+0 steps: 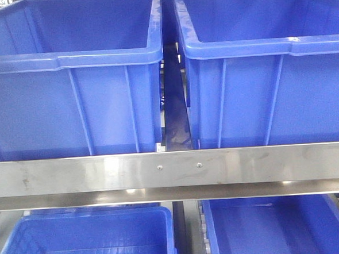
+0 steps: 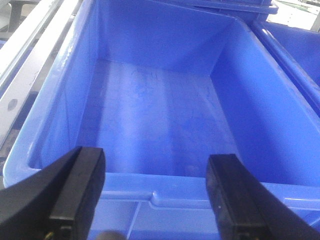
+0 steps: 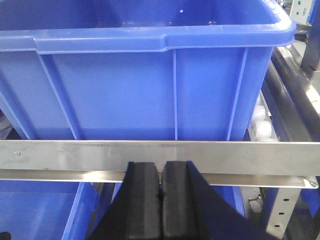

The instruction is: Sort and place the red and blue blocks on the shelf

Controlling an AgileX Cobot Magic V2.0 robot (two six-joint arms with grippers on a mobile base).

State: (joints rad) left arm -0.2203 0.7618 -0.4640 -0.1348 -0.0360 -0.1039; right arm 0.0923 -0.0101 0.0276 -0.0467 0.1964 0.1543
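Brushed steel shelf (image 1: 74, 174), ribbed plastic bins (image 1: 70, 104)

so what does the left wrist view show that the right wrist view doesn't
Only the left wrist view looks down into a large blue plastic bin, showing its bare floor, with the left gripper open over the near rim. Only the right wrist view shows a bin's ribbed outer wall behind the brushed steel front rail, a lower bin, and the right gripper shut with nothing between its pads. Both show blue bins, steel shelf parts and black gripper fingers; neither shows a red or blue block.
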